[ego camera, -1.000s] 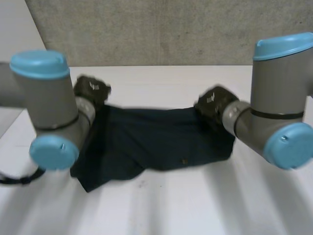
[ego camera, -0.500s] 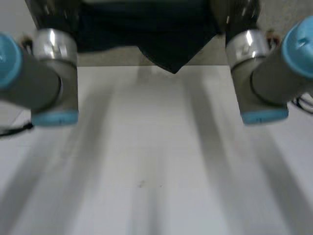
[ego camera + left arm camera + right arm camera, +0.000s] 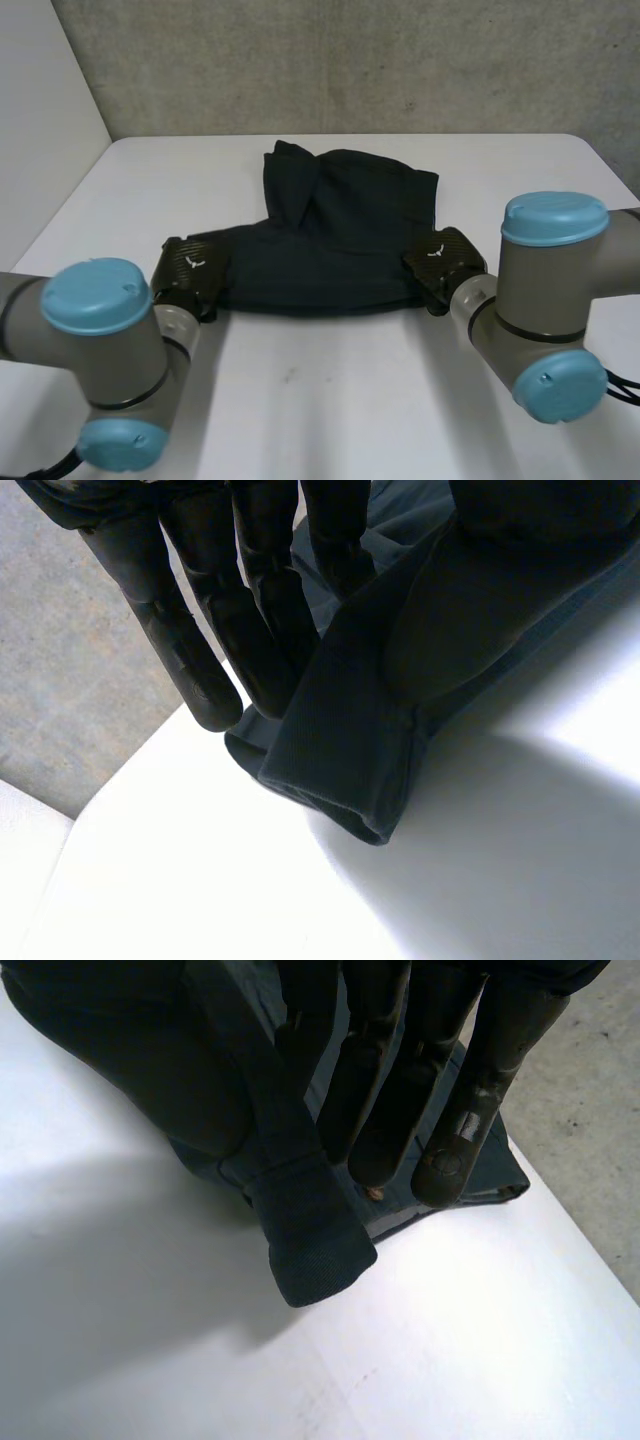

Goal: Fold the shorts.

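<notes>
- Flat white table point(image 3: 330, 400) fills the near field, with a rough grey concrete wall point(image 3: 350, 60) behind its far edge.
- Dark navy cloth shorts point(image 3: 330, 240) lie mid-table towards the far side. The near edge is stretched straight between the two hands and the far part is bunched into loose folds. Legs and waistband are hard to tell apart in that heap.
- Grey arms with light-blue caps come in from both near corners, cut off at the frame edges.
- Left hand point(image 3: 190, 268) is at the left end of the near edge. Its own wrist view shows the left hand point(image 3: 180, 630) with straight fingers behind the shorts point(image 3: 340, 750) and the thumb in front, pinching a hemmed corner.
- Right hand point(image 3: 440, 262) is at the right end. In its wrist view the right hand point(image 3: 450, 1100) has the same pinch on the shorts point(image 3: 310, 1240), with a corner flap sticking out below.
- Thumbs and cloth are both dark, so the outline between them is hard to read.
- Cannot tell whether the held corners touch the table.
</notes>
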